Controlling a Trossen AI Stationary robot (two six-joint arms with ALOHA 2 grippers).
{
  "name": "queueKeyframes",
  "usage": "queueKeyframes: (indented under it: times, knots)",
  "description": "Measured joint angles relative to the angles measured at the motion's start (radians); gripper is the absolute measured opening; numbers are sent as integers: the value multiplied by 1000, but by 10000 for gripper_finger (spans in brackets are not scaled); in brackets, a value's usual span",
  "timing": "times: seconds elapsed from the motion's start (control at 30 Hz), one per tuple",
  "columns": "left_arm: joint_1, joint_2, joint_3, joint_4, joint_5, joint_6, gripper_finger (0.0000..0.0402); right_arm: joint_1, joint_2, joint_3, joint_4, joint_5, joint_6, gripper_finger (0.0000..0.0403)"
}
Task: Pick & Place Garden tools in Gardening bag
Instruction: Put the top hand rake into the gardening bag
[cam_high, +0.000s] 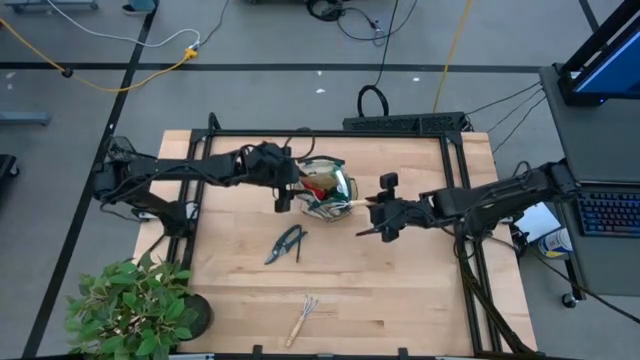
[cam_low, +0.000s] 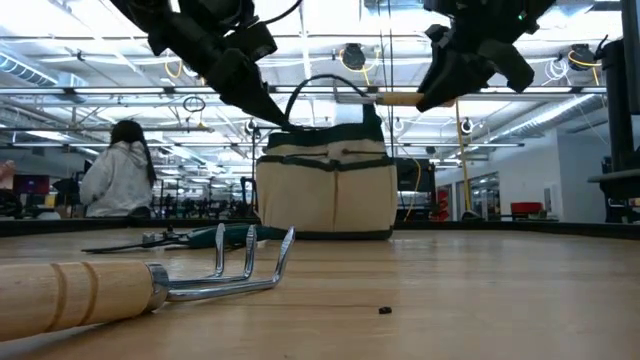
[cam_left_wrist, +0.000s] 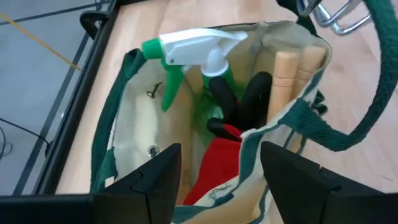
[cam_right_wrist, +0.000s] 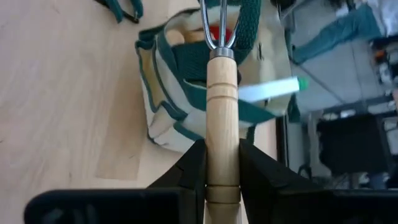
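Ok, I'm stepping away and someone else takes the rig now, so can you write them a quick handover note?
Right gripper: shut on a wooden-handled fork tool, held just beside the gardening bag, metal end toward it.
Left gripper: fingers open, empty, over the bag's rim.
In the bag: spray bottle, red glove, two wooden handles.
Still on the table: pruning shears, hand rake.
Left: drop the held tool in, then bag the shears and rake.
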Motion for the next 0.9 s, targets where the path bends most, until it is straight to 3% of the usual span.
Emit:
queueKeyframes:
  times: [0.27, 0.5, 0.73, 0.9]
  knots:
    - [-23, 0, 0, 68, 59, -23, 225, 2, 5, 0, -77, -97, 110, 56]
    - [-50, 0, 0, 102, 55, -33, 225, 21, 5, 0, -70, -212, 108, 56]
    - [-49, 0, 0, 101, 40, -71, 225, 83, 5, 0, -47, -209, 114, 56]
    - [-50, 0, 0, 100, 42, -75, 225, 122, 5, 0, -39, -217, 220, 56]
